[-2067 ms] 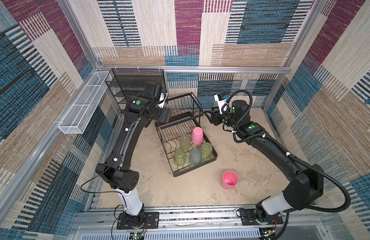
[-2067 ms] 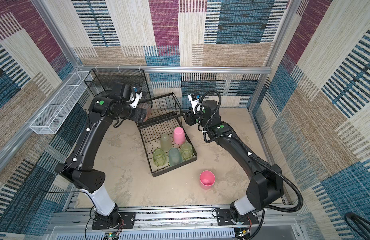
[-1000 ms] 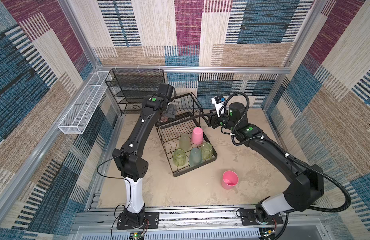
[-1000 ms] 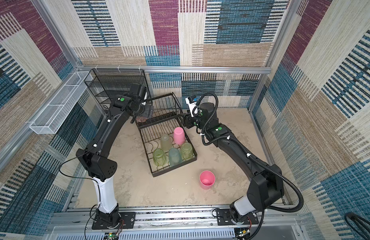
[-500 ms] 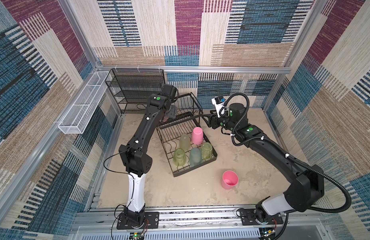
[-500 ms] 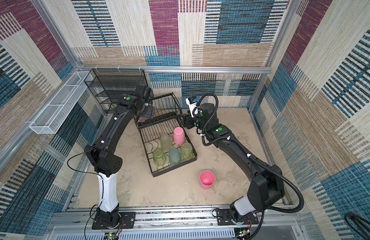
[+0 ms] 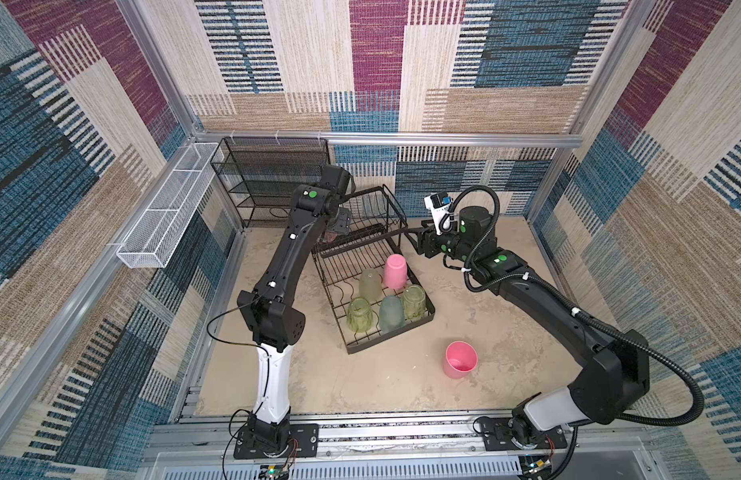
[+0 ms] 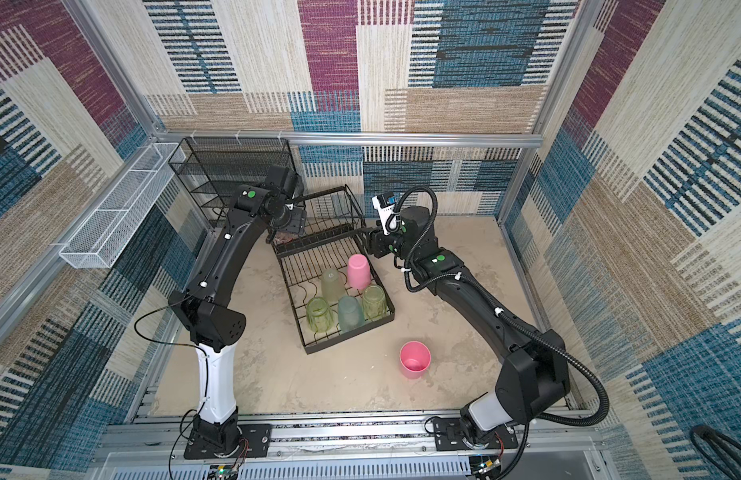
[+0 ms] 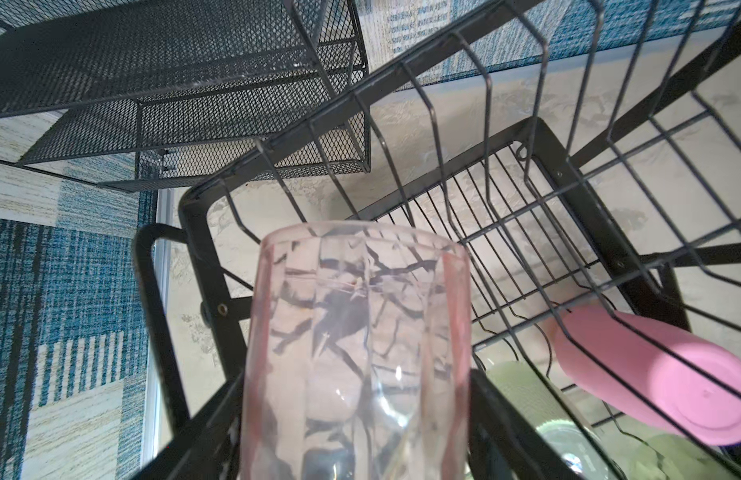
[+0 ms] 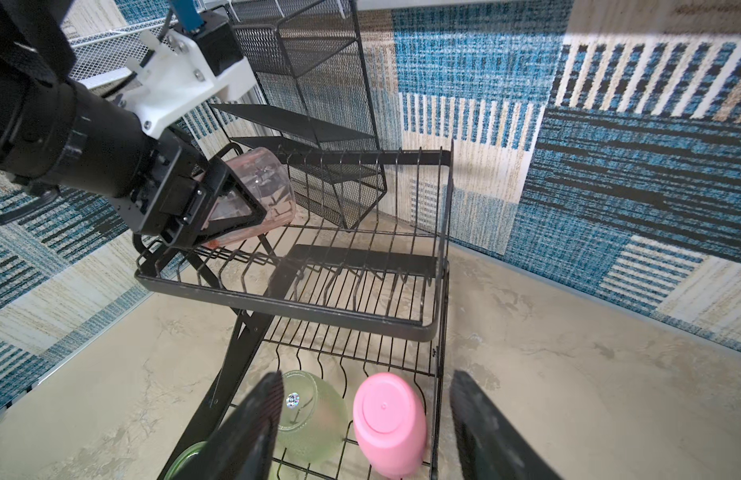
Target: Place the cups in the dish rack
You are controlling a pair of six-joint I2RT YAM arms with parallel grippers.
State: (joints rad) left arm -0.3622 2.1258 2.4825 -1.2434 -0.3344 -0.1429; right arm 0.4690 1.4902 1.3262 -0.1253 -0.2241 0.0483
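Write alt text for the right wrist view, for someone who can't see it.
The left gripper holds a translucent pink cup tilted over a corner of the black wire dish rack, at its upper tier. On the lower tier sit an upturned solid pink cup and a yellow-green cup, seen between the open, empty fingers of the right gripper.

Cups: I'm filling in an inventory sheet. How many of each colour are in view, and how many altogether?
Yellow-green cups: 3
Pale teal cup: 1
Solid pink cups: 2
Translucent reddish-pink cup: 1
Total: 7
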